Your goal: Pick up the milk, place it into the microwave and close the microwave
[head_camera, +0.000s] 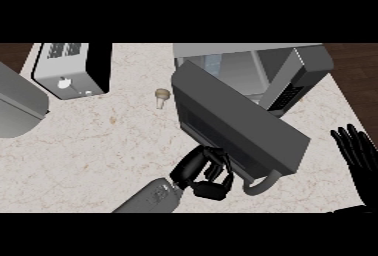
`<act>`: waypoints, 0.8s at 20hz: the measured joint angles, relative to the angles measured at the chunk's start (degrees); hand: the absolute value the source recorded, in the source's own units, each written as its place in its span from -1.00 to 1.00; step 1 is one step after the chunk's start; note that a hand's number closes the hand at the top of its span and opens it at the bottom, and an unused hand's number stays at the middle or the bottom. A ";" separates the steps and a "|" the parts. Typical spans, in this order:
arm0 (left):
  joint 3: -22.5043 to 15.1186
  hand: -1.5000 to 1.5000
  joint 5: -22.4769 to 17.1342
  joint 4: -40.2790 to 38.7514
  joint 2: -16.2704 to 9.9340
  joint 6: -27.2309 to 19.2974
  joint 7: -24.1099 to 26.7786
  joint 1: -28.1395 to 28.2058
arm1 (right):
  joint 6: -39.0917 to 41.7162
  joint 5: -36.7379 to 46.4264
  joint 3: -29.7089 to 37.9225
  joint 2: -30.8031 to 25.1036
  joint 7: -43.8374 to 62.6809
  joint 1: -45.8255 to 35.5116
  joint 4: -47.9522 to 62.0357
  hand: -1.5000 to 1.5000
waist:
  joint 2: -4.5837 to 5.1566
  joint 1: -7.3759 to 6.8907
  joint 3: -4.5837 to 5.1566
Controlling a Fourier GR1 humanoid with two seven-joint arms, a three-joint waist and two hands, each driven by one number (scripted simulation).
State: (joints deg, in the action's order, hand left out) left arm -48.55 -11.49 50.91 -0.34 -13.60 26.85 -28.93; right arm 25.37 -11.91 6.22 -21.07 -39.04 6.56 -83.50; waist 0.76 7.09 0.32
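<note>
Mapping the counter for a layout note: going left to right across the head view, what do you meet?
Grey slanted appliance → white toaster with black side → small tan mushroom-like item → open grey microwave door → black right hand, resting open at the edge.

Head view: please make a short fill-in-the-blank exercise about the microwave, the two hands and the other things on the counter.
1. The door of the microwave stands ____.
2. The left hand is beside the door's ____, at the door's lower end.
3. The right hand rests open at the view's ____ edge.
4. The small mushroom lies on the counter between the microwave and the ____.

Missing words: open; handle; right; toaster
</note>
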 measured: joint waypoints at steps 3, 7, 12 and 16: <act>-2.20 1.00 -4.09 0.13 -0.02 -2.08 1.19 -1.24 | 1.39 -2.36 -0.55 -0.96 2.54 0.06 -3.62 -1.00 | 0.22 0.86 0.05; -4.03 1.00 -9.31 1.18 -0.06 -5.61 2.17 -2.74 | 3.16 -4.66 -1.13 -2.44 5.15 -0.10 -6.49 -1.00 | 0.58 2.40 0.10; -4.43 1.00 -14.94 2.46 0.00 -11.73 3.11 -5.36 | 4.33 -6.01 -0.98 -4.62 7.38 -1.27 -9.16 -1.00 | 0.83 3.74 0.12; -3.71 1.00 -19.31 2.37 0.15 -16.67 3.25 -7.40 | 5.24 -7.16 0.01 -6.69 8.55 -2.34 -10.43 -1.00 | 1.16 4.93 0.10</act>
State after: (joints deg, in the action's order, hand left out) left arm -52.26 -30.80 53.28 -0.20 -30.28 30.09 -36.33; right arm 30.61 -19.08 6.23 -27.76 -30.49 4.22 -93.93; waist 1.92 12.02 0.42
